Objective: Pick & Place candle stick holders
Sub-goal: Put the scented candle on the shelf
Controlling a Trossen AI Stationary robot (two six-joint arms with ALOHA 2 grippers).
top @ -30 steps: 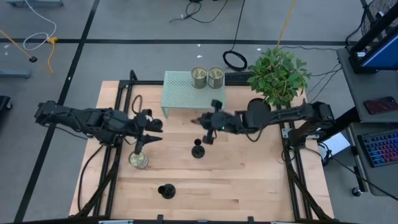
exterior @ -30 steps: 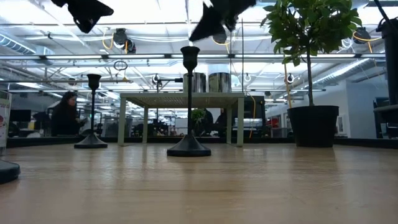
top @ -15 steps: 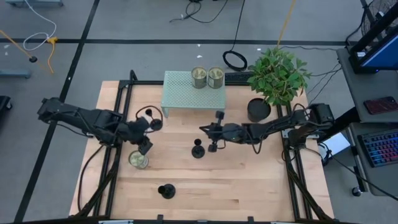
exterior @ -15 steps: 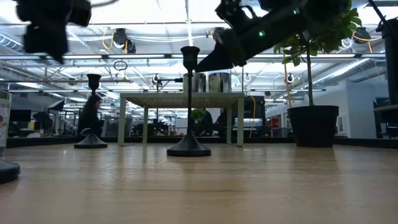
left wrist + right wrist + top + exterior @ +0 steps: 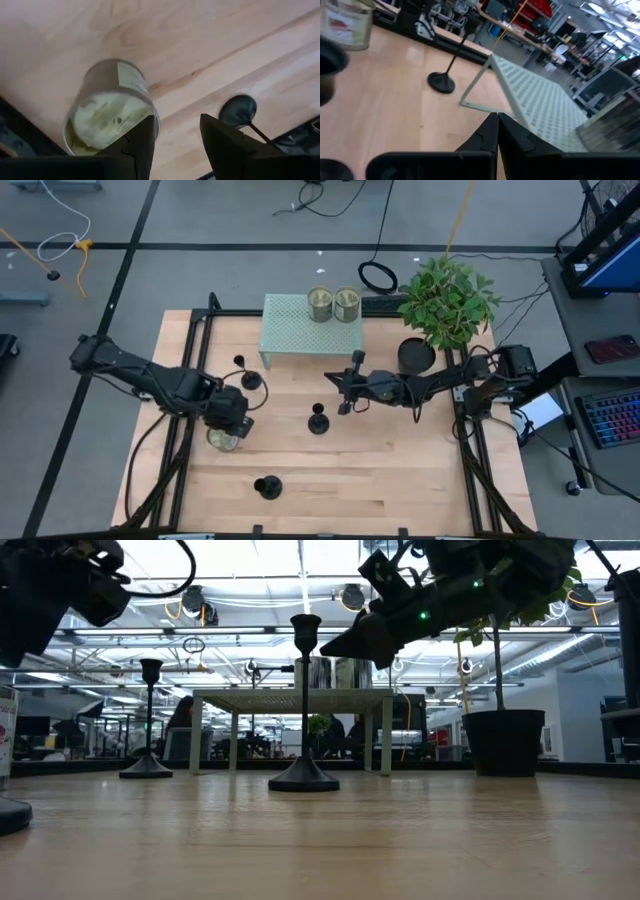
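Three black candle stick holders stand on their round bases on the wooden table: one at the far left (image 5: pixel 247 380), one in the middle (image 5: pixel 318 420), one near the front (image 5: pixel 267 486). My left gripper (image 5: pixel 232 422) is open and points down just over a pale greenish can (image 5: pixel 110 120) on the table, touching nothing. My right gripper (image 5: pixel 343 402) is shut and empty. It hangs level beside the middle holder's cup (image 5: pixel 305 628), a little toward the table's right. The far-left holder (image 5: pixel 441 82) shows ahead of it.
A pale green mesh rack (image 5: pixel 312 330) at the far edge carries two more cans (image 5: pixel 333 303). A potted plant (image 5: pixel 445 300) stands at the far right. Black frame rails (image 5: pixel 190 380) run along both table sides. Bare wood lies at the near right.
My left gripper has gone toward the table's near edge and tipped to point down over the can. My right arm has drawn back slightly and come down, so its shut gripper is now level with the middle holder's cup. The holders have stayed in place.
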